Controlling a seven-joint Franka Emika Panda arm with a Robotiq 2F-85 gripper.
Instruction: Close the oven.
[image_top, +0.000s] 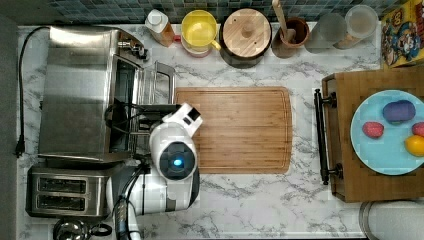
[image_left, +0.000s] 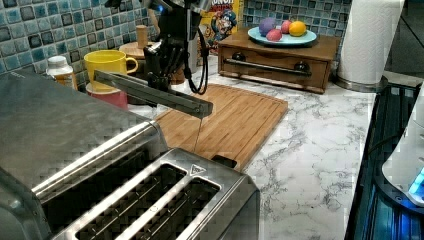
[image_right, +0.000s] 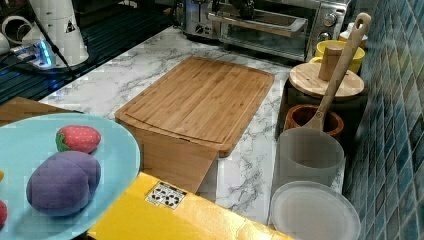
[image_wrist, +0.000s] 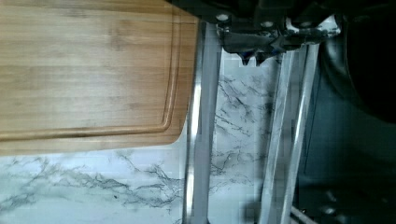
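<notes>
Oven (image_top: 75, 95) door (image_left: 150, 92) partly open, arm at its handle (image_wrist: 201, 130).
At the top view's left, the gripper (image_left: 162, 60) sits over the door's edge; I cannot tell the fingers' state.

Marble counter (image_top: 260, 200): cutting board (image_top: 240, 130), oven (image_top: 75, 90) (door ajar), toaster (image_top: 62, 194).

White marble countertop (image_top: 260, 200) meets a blue-tiled wall (image_left: 30, 35).
</notes>
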